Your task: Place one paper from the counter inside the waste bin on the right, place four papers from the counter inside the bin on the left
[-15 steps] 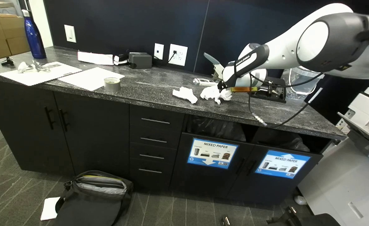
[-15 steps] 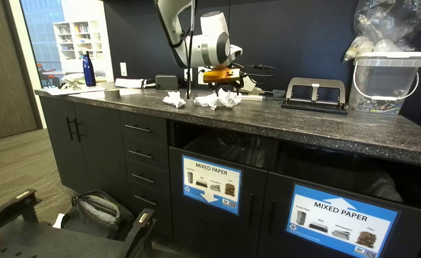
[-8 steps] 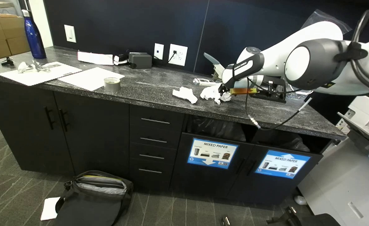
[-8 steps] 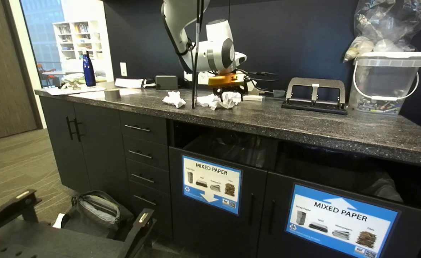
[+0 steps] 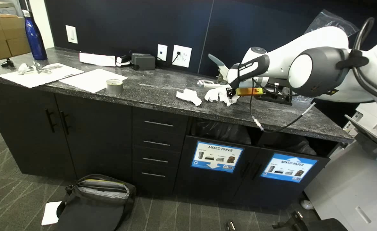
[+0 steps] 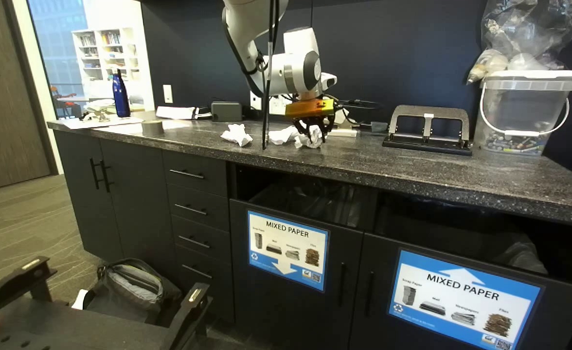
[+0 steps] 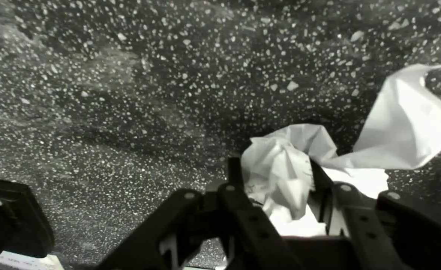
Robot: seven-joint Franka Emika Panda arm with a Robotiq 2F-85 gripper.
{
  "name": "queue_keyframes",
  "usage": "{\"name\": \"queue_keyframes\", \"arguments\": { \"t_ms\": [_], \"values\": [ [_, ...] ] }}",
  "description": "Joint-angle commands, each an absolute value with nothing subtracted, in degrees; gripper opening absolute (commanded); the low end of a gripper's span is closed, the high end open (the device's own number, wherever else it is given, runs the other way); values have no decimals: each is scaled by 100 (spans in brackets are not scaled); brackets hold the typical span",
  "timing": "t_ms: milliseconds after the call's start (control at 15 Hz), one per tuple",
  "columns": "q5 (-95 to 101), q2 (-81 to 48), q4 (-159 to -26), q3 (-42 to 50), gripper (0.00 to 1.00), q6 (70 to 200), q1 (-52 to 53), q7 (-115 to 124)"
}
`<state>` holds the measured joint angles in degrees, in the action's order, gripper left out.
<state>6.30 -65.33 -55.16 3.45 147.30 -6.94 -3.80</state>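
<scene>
Your black two-fingered end effector (image 7: 277, 176) is closing on a crumpled white paper (image 7: 288, 161) at the speckled dark bench (image 7: 130, 93), a finger on either side. The fingers cover part of the wad, and you cannot tell whether its underside touches the surface; brighter white patches below could be the same sheet or another. In both exterior views a second crumpled white paper (image 6: 280, 136) lies just beside it, contact hard to judge, and a third crumpled white paper (image 5: 189, 96) lies farther left. Beneath, the plastic-lined left waste bin (image 5: 222, 131) and plastic-lined right waste bin (image 5: 299, 146) sit in shadow, mostly hidden behind black cabinet doors (image 6: 305, 313).

In your wrist view the long axis of the paper between your fingers runs sideways: from the wad, a broad flap, apparently continuous with it, reaches right and curls upward to a thin tip.

The blue-and-white left door sign (image 6: 287, 250) reads MIXED PAPER, arrow down, small print blurred; the blue-and-white right door sign (image 6: 463, 301) says the same, arrow up, with Scrap Paper, Mail, Newspapers and Files legible to you.
</scene>
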Motion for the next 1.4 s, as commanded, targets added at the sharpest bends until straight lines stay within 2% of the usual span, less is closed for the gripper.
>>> {"name": "queue_keyframes", "arguments": {
  "t_ms": [0,67,200,267,400,933,1333],
  "values": [
    [478,-6565,-5325,165,13,13860,-818,-787],
    [495,-6539,-5370,173,9,13676,-832,-853],
    [519,-6372,-5592,163,12,13364,-865,-1037],
    [537,-6251,-5765,161,8,13179,-873,-1137],
    [556,-6056,-6088,153,7,12946,-888,-1302],
    [525,-5090,-8036,167,9,13816,-994,-1317],
    [470,-4285,-9402,9,9,13867,-1093,-1655]
  ]
}}
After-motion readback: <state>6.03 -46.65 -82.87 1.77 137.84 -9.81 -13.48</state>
